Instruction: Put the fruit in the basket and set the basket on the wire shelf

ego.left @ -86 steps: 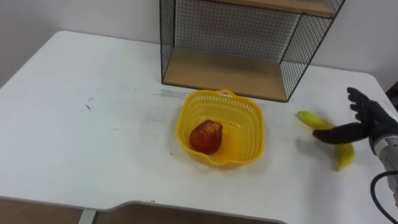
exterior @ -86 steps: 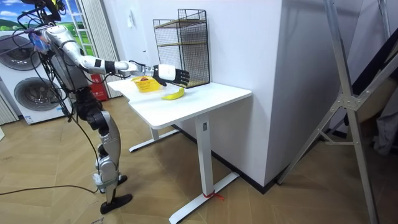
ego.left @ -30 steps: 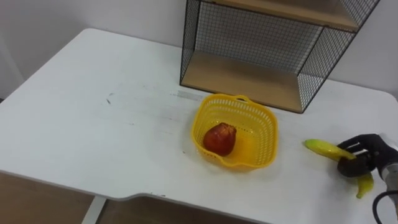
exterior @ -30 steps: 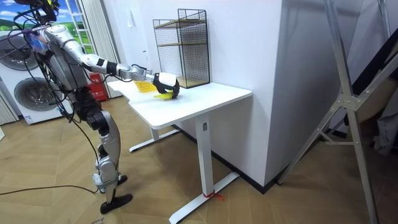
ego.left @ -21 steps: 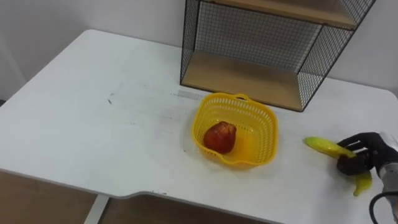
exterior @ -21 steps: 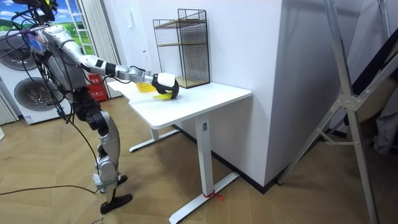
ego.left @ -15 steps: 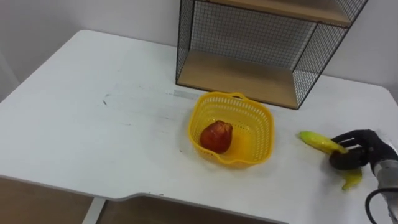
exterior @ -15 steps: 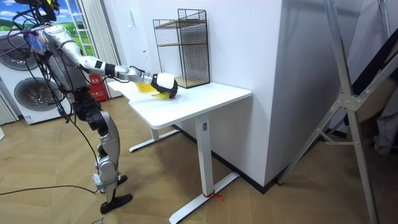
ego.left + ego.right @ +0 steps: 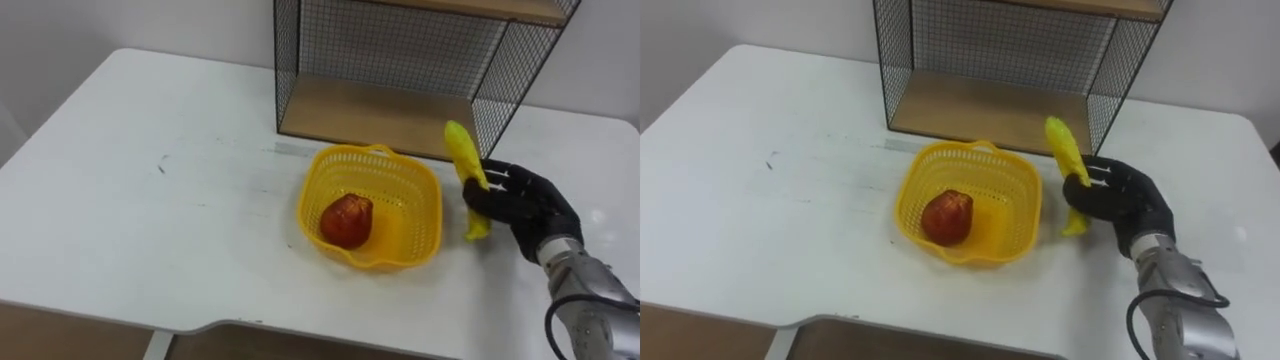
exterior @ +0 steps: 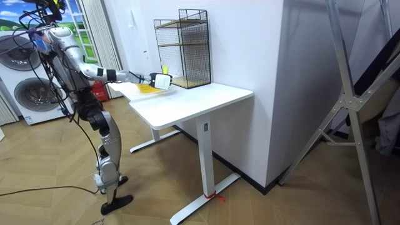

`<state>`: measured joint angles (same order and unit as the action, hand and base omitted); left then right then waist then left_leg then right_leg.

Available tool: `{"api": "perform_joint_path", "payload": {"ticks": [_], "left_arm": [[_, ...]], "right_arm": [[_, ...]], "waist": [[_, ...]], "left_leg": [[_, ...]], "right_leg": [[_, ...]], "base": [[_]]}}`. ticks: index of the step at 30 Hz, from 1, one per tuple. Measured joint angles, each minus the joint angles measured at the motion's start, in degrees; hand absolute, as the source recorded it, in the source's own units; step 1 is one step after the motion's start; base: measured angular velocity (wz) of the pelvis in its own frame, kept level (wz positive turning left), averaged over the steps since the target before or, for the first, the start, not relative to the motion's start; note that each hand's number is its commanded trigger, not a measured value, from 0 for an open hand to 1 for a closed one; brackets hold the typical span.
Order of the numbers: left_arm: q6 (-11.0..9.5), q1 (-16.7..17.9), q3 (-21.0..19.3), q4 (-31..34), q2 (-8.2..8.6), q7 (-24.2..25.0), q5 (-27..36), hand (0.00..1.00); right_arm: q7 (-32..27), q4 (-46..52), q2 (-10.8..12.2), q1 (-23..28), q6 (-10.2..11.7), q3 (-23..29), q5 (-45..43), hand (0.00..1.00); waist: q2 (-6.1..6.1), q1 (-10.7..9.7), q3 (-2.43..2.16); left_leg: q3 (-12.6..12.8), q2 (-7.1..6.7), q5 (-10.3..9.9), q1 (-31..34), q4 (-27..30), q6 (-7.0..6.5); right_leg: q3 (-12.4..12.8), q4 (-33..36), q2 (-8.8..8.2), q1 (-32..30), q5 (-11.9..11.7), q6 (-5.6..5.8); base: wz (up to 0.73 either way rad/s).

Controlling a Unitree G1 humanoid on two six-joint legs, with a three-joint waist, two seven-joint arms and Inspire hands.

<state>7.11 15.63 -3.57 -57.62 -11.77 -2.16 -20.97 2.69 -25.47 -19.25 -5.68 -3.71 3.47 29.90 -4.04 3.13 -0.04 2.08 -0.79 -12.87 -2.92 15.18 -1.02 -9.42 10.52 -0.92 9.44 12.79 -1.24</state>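
While fingers (image 9: 492, 193) clamp it, banana (image 9: 462, 160) stands upright.

Our two eye views look down from the robot's head, close above the white counter (image 9: 150, 200), facing the wire shelf (image 9: 400, 115) at its far edge; they share nearly the same scene, slightly shifted sideways. Our room view stands far off, at the robot's side, and we see there the whole counter and shelf.

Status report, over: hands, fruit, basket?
Right hand shut on banana, held upright just right of basket. Red fruit already in basket. Wire shelf close behind basket.
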Motion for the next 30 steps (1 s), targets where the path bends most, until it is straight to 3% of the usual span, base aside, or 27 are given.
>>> {"api": "perform_joint_path", "payload": {"ticks": [8, 17, 26, 30], "left_arm": [[1.2, 0.1, 0.1, 0.2, 0.55, -0.1, 0.0, 0.00], [1.5, 0.4, 0.4, 1.8, 1.04, -1.3, 0.0, 0.00], [1.0, 0.2, 0.2, 1.9, 1.04, -1.6, 0.0, 0.00], [1.1, 0.4, 0.3, 1.8, 1.03, -1.8, 0.1, 0.00]], "right_arm": [[-0.2, 7.1, 0.0, 0.9, 0.0, 0.0, 6.2, 1.00], [-1.8, 16.9, 0.4, 0.9, 0.0, 0.0, 5.7, 1.00], [-1.3, 21.3, 0.9, 0.9, 0.1, -0.6, -5.2, 1.00], [0.2, 22.1, 0.9, 1.2, 0.1, -2.5, -11.6, 1.00]], "waist": [[0.74, -0.8, -0.28], [0.98, -1.3, -0.27], [1.00, -1.3, -0.08], [0.37, -1.3, -0.32]], "left_leg": [[0.2, 0.02, 0.1, 0.2, -0.3, 0.02], [1.0, 0.03, 0.1, 0.0, -0.5, -0.04], [1.0, 0.09, 0.1, -0.1, -0.6, -0.04], [1.0, 0.07, 0.1, 0.5, -0.8, -0.04]], "right_leg": [[0.4, -0.8, 0.00, -0.3, 0.0, -0.03], [1.5, -0.7, 0.11, -0.4, -0.1, 0.02], [0.9, -0.7, 0.02, -0.6, -0.1, 0.02], [0.7, -0.5, 0.02, -1.2, -0.1, 0.00]], "base": [[-0.01], [-0.04], [0.00], [0.00]]}}
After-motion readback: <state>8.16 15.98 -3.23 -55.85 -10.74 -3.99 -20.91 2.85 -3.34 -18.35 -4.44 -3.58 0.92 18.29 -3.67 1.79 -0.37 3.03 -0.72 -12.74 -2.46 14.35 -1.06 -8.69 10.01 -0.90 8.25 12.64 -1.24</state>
